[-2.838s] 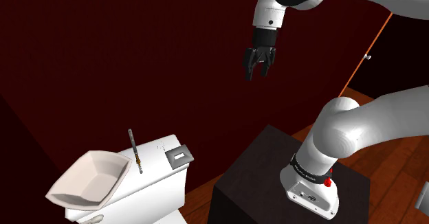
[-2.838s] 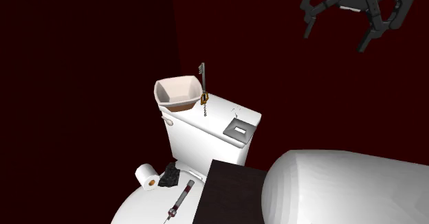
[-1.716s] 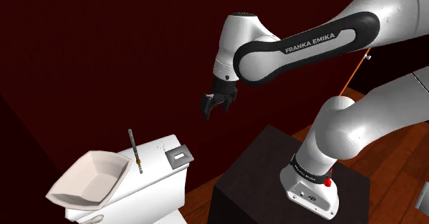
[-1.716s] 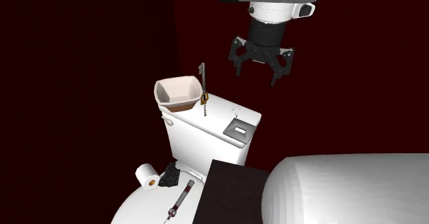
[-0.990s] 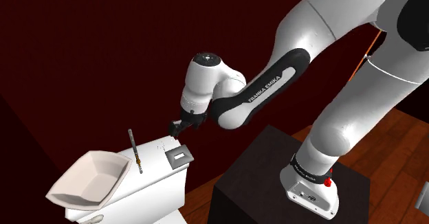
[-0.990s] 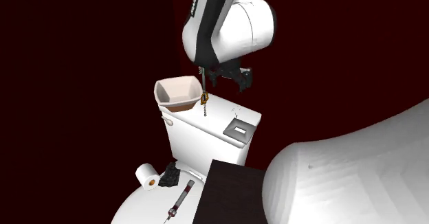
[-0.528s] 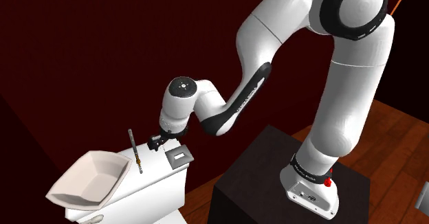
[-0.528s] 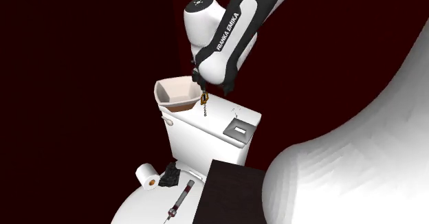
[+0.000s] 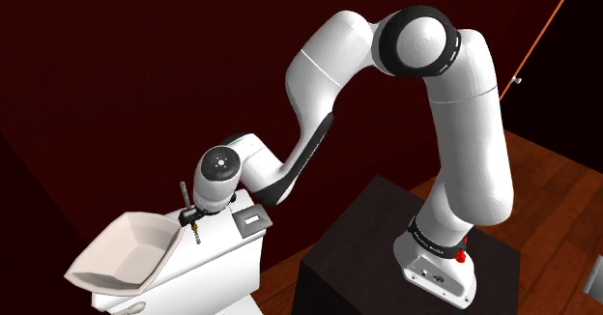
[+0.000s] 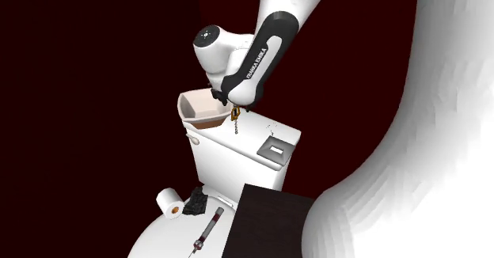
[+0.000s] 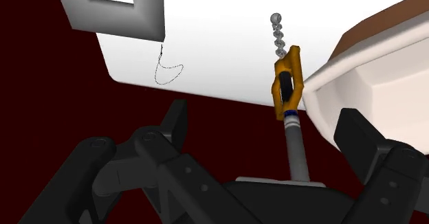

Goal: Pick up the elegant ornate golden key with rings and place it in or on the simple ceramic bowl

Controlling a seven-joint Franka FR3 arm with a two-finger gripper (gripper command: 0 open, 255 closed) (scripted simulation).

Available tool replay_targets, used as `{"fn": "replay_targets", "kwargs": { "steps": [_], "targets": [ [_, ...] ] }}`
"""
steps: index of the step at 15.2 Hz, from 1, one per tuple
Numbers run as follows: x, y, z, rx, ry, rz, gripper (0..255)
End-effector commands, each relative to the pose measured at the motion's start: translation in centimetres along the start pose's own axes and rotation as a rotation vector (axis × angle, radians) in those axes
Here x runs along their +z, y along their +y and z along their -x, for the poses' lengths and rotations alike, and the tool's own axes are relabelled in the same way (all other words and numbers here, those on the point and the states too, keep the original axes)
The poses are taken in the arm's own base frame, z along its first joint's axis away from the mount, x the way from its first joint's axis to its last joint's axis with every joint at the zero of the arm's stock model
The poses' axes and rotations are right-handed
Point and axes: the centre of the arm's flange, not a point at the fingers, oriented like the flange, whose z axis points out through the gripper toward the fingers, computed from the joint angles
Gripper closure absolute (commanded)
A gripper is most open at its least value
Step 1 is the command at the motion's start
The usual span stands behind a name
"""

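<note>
On top of the white toilet tank: 1 key, 1 bowl, 1 grey square plate, 1 thin wire squiggle. The key stands upright at the bowl's rim: gold bow low, short string of rings below it, grey shaft pointing up. Can't tell whether it touches the bowl. The bowl is pale, plain and angular, and hangs over the tank's end.

1 arm, 1 gripper, 2 fingers. Wrist view: fingers spread apart, with the key shaft running between them, closer to the bowl-side finger; neither one touches it. Nothing is gripped.

Lower down in the second exterior view: 1 toilet roll, 1 black lump, 1 striped stick. I can't identify the last two. There's also 1 dark stand box.

Hidden or cut off: in both outside views the white wrist covers most of the gripper, and in the second exterior view the key's top is hidden too. The bowl is cut by the wrist view's edge, and the plate by its upper edge. The arm's blurred bulk blocks the second exterior view's right.
</note>
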Motion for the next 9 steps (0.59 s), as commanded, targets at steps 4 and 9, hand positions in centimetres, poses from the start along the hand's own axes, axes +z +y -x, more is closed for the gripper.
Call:
{"fn": "replay_targets", "kwargs": {
  "steps": [4,9],
  "targets": [
    [4.3,-3.5,-0.6,-0.002,0.054,0.010,0],
    [6.9,-3.4,-0.8,-0.002,0.054,0.010,0]
  ]
}}
